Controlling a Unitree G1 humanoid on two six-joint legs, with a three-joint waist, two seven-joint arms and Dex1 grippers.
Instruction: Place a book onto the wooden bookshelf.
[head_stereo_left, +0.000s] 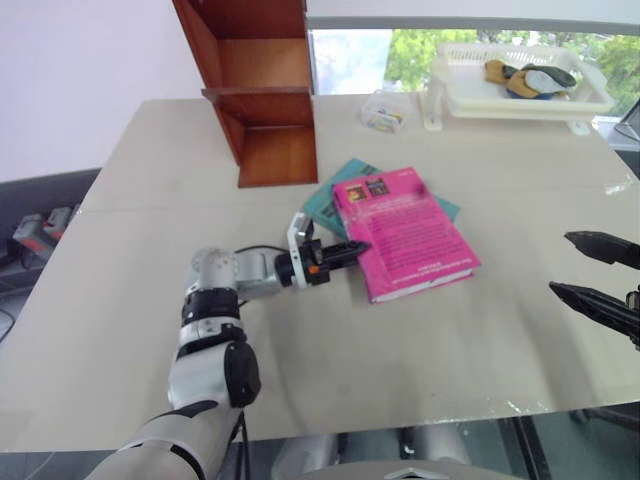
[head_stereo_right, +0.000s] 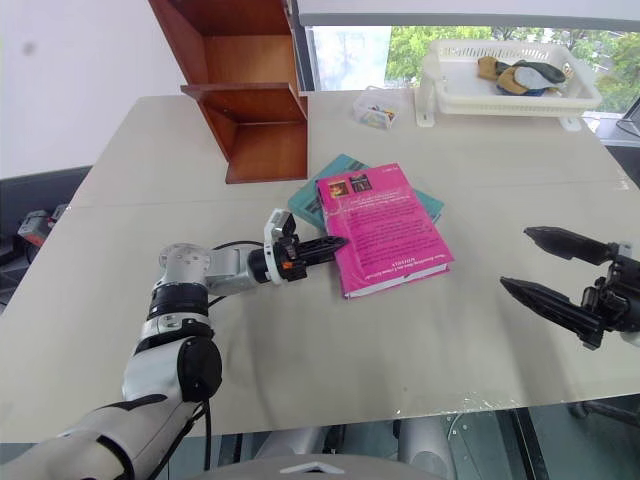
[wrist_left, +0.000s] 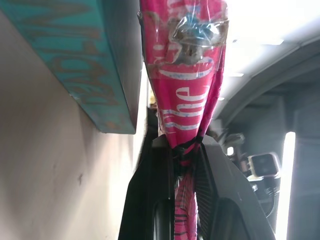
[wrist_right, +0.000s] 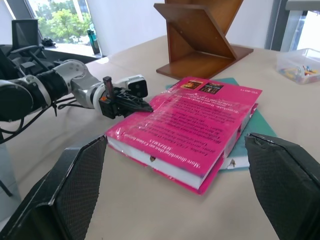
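Standing at the far left of the worktop (head_stereo_left: 120, 290) is the wooden bookshelf (head_stereo_left: 262, 95). The book (head_stereo_left: 405, 232) lies on a teal book (head_stereo_left: 330, 200). Left fingers (head_stereo_left: 350, 248) pinch its plastic-wrapped edge; right fingers (head_stereo_right: 555, 295) are spread, empty.

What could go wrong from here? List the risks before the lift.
1. The left hand is shut on the pink book only at its spine edge, on the plastic wrap; the book may sag, twist or slip out when raised.
2. The pink book lies partly on the teal book; lifting could drag that one along.
3. The right hand is open and apart from the book, so nothing supports its far side on the way to the wooden bookshelf.
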